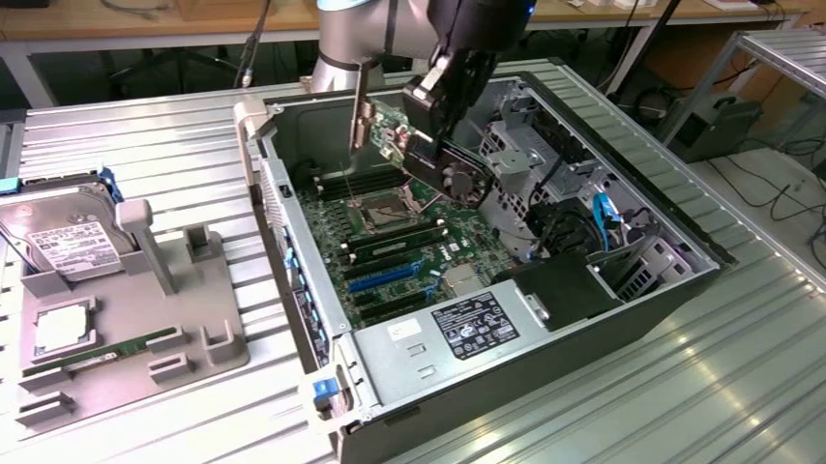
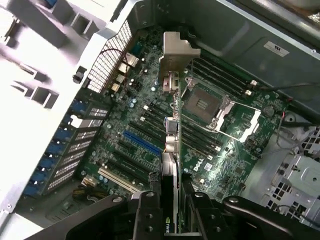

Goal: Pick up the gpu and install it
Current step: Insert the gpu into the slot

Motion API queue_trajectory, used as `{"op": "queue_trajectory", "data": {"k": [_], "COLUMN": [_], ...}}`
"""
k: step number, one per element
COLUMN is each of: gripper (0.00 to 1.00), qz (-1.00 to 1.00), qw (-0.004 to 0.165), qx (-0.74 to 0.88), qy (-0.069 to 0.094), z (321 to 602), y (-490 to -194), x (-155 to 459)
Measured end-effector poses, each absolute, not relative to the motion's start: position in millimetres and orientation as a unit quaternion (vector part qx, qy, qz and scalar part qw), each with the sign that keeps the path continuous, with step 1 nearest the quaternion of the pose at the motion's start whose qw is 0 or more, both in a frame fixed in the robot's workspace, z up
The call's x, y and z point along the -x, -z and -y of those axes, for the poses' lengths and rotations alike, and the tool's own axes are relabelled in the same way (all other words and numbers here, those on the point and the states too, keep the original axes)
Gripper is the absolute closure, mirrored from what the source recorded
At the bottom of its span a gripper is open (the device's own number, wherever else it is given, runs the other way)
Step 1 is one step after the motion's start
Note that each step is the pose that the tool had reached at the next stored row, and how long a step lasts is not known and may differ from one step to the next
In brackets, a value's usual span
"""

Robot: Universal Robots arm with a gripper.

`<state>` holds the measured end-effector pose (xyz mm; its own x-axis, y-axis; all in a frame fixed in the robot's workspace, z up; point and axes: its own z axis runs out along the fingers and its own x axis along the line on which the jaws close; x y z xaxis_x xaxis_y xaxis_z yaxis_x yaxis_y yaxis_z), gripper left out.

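Exterior view: gripper (image 1: 427,135) was clamped on the gpu (image 1: 385,130), upper centre of frame, above the motherboard (image 1: 446,227); install step, not seated, card edge likely needed aligning with the blue slot (image 1: 385,273)

Bright, even overhead light fills the scene. The ribbed metal table (image 1: 722,387) throws pale glare toward the exterior view's right, on the near side. Inside the computer case (image 1: 387,343) shadows deepen. In the wrist view the tray (image 2: 30,90) washes out white, glare spots the motherboard (image 2: 217,167), and the gripper (image 2: 170,202) looks dark.
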<state>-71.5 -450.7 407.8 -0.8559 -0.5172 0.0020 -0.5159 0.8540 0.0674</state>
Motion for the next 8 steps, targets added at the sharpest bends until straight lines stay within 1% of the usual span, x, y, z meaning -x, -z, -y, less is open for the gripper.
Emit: {"op": "queue_trajectory", "data": {"k": [8], "gripper": [0.74], "qz": [0.94], "qw": [0.009], "qx": [-0.339], "qy": [0.03], "z": [450.7], "y": [-405.4], "x": [71.5]}}
